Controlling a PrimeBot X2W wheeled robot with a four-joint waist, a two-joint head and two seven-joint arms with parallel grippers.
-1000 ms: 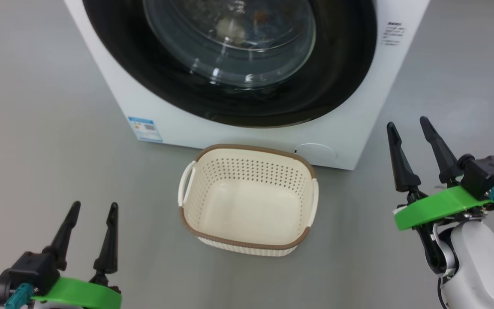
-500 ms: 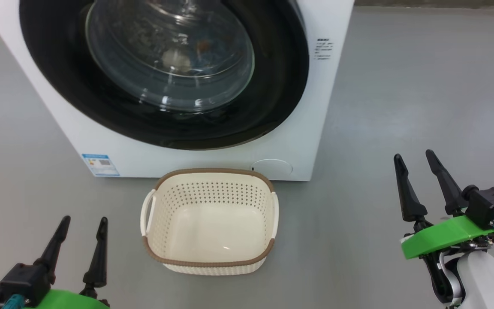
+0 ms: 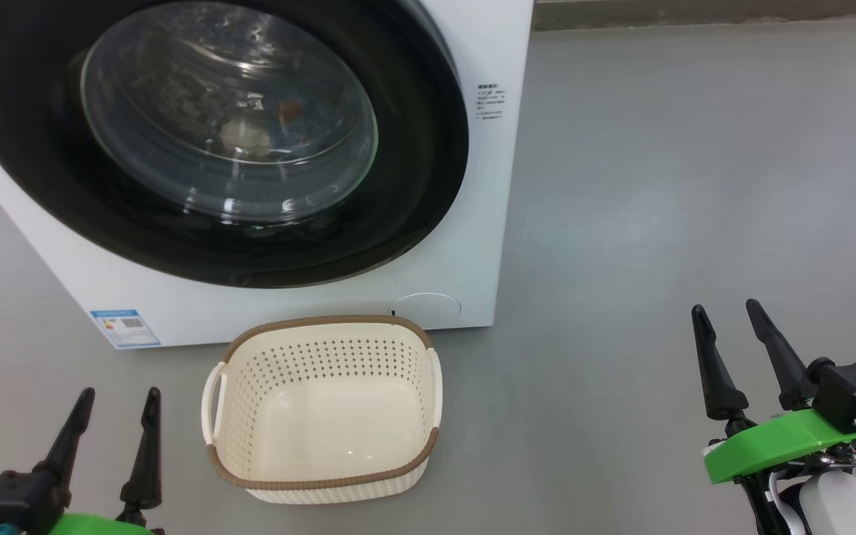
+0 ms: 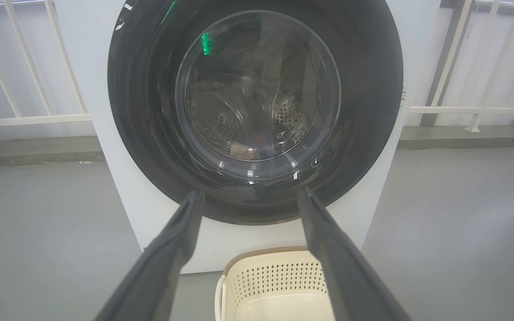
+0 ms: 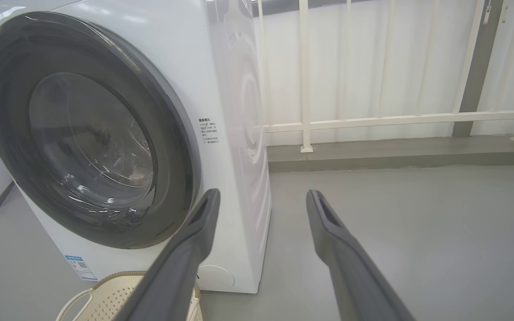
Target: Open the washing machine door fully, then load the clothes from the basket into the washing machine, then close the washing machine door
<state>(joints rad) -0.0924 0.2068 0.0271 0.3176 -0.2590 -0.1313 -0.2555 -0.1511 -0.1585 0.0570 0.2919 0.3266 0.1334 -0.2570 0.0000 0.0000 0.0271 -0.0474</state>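
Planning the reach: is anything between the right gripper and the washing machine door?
Nothing visible: the right gripper hangs over bare floor, the washing machine door shut ahead-left, the basket lower, off that line.

A: What colours are on the washing machine (image 3: 487, 223)?

B: White body. The door (image 3: 413, 186) is glossy black around clear glass; clothes (image 3: 246, 137) behind it show blurred cream and orange-brown. A blue label sticker (image 3: 125, 328) sits at seven o'clock on the front.

A: And the basket (image 3: 324, 357)?

B: Cream-white, walls patterned with rows of small holes, brown rim, white handles.

A: Anything else?

B: Plain grey floor (image 3: 658, 186), and a white railing (image 5: 304, 76). The left gripper (image 3: 120, 394) and right gripper (image 3: 725, 308) have black fingers (image 3: 714, 371) above bright green brackets (image 3: 770, 442).
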